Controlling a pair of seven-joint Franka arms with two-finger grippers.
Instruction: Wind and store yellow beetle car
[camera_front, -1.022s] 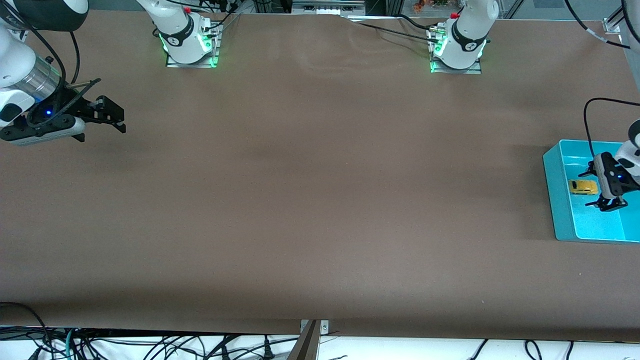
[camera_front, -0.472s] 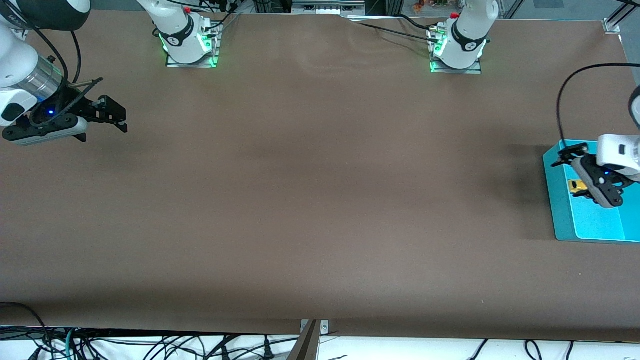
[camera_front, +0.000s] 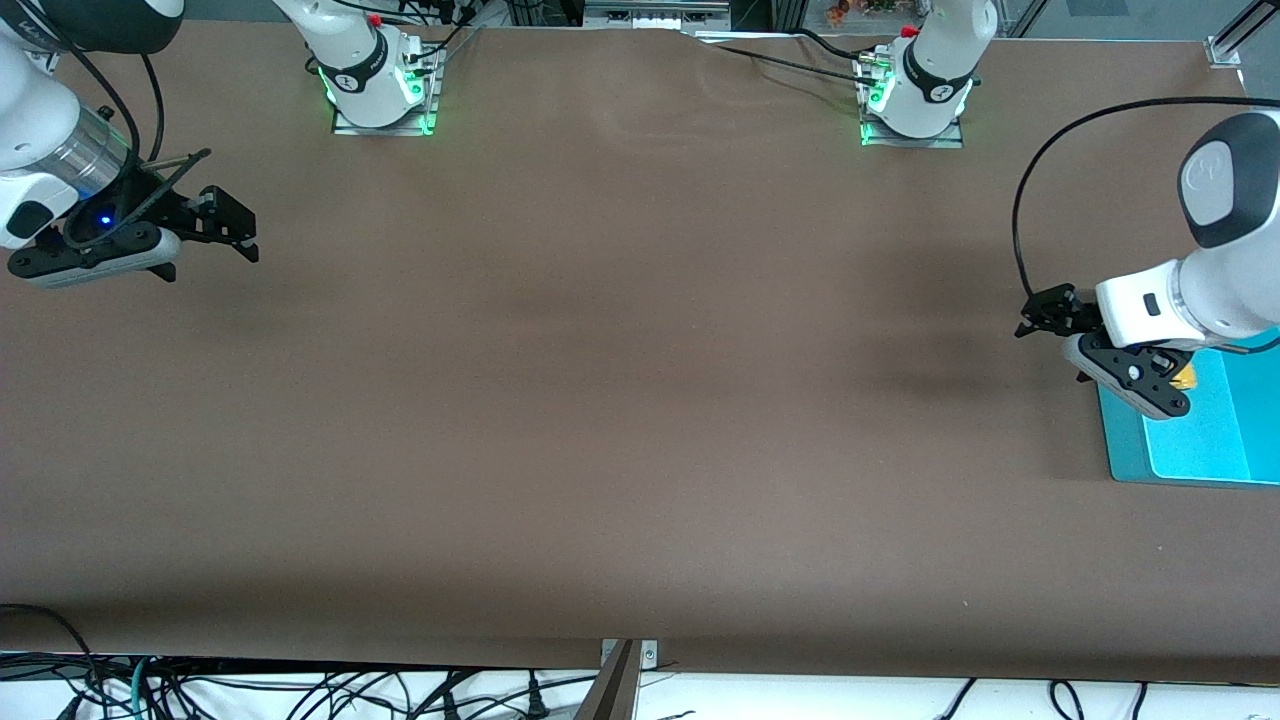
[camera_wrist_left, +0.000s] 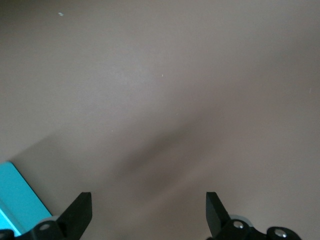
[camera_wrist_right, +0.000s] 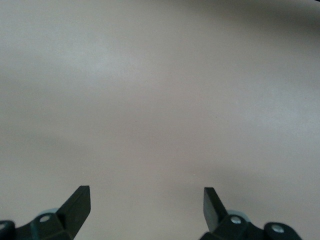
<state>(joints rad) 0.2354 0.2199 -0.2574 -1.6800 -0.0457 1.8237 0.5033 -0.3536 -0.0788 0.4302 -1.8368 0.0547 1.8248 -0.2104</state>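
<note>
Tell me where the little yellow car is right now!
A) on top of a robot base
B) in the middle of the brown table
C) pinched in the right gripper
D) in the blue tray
D: a bit of the yellow beetle car peeks out in the teal tray, mostly hidden under the left arm, whose open left gripper holds nothing.

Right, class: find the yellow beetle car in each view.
Front view: the yellow beetle car peeks out under the left arm, in the teal bin.
Left wrist view: not in it.
Right wrist view: not in it.
Shared landmark: the brown table.
</note>
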